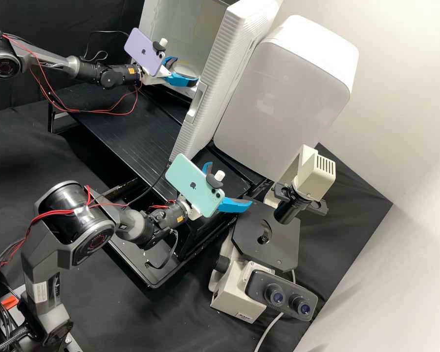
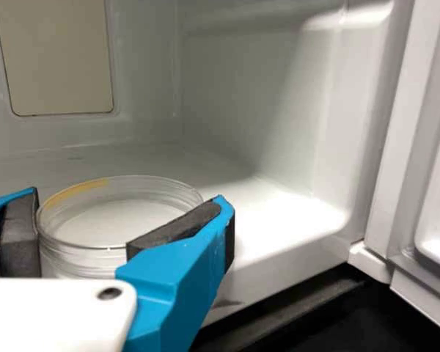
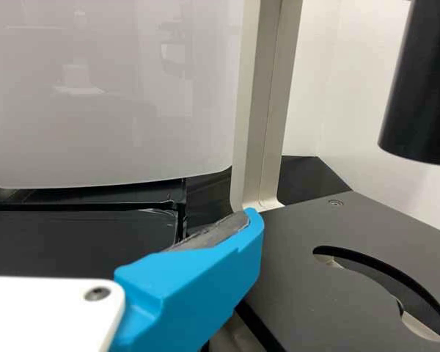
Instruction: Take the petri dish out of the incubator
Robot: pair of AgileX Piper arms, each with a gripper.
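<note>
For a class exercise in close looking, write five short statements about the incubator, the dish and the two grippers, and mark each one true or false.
1. The petri dish sits inside the incubator. True.
2. The incubator's door is closed. False: it stands open.
3. The left gripper has its fingers on either side of the dish. True.
4. The right gripper holds a second dish. False: it is open and empty, beside the microscope's black stage.
5. The dish rests on the microscope stage. False: it is on the incubator's white floor.
</note>
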